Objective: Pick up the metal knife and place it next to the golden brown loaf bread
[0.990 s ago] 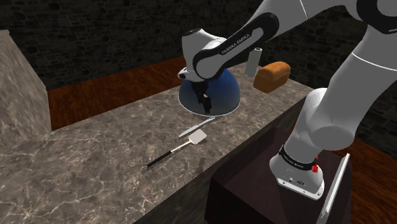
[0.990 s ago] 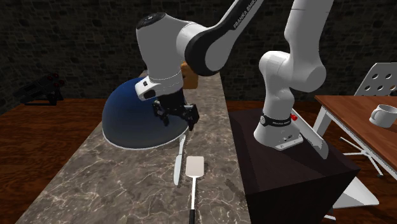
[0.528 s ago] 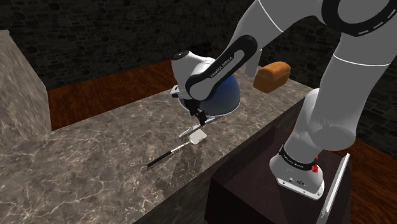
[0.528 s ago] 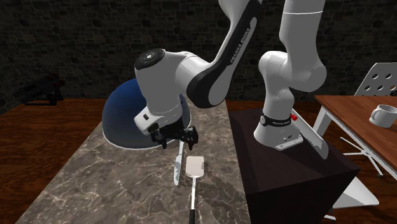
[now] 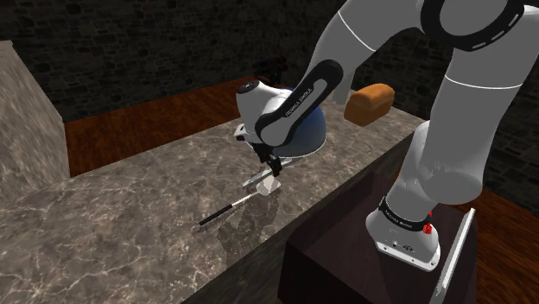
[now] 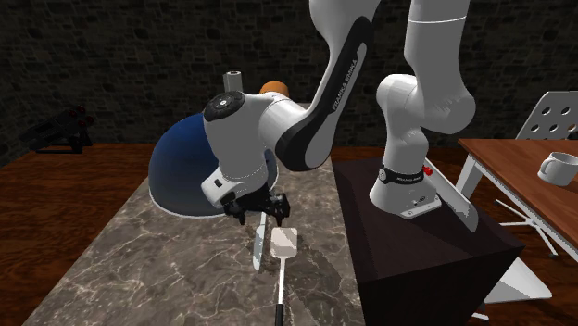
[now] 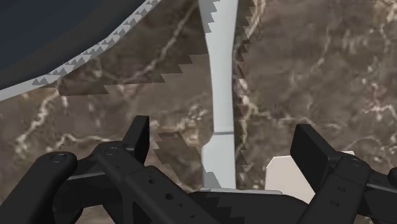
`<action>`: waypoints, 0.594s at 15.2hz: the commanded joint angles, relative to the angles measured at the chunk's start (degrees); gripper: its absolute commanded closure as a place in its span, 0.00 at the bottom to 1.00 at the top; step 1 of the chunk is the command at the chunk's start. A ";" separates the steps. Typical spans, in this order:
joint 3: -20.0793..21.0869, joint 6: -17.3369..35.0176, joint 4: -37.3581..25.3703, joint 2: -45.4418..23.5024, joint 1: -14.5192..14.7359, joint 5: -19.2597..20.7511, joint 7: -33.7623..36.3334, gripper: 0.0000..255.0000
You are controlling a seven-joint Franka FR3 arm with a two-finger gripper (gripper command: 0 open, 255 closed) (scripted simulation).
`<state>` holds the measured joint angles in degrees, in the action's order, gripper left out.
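Observation:
The metal knife (image 6: 257, 246) lies flat on the marble counter (image 5: 129, 216), a pale narrow blade (image 7: 220, 95) running lengthwise between my fingers. My gripper (image 6: 259, 206) hangs low over the knife's middle, open, with its fingers (image 7: 137, 136) standing on either side of the blade without touching it. In the shoulder view the gripper (image 5: 270, 167) sits just above the knife (image 5: 256, 180). The golden brown loaf (image 5: 370, 102) rests at the counter's far end, beyond the dome; its top (image 6: 272, 88) peeks over my arm.
A big blue dome (image 5: 307, 129) stands beside the gripper. Next to the knife lies a spatula with a white head (image 6: 282, 243) and a black handle (image 5: 220, 212). A grey cylinder (image 6: 234, 81) stands near the loaf. Chair and table with a mug (image 6: 556, 167) stand beyond the stand.
The arm has lowered the gripper from in front of the dome down to just above the knife. The knife and spatula have not moved.

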<state>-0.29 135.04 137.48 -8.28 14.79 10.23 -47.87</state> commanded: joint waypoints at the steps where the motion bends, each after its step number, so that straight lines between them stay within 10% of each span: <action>1: 0.00 0.15 0.05 -0.08 0.00 0.02 0.03 0.00; 5: 0.00 0.14 0.04 -0.08 0.00 0.02 0.03 0.00; 6: 0.00 0.14 0.04 -0.08 0.00 0.02 0.03 1.00; 9: -0.01 0.15 0.08 -0.04 -0.01 0.02 0.00 1.00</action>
<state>-0.39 135.41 137.30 -7.89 14.70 10.31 -47.92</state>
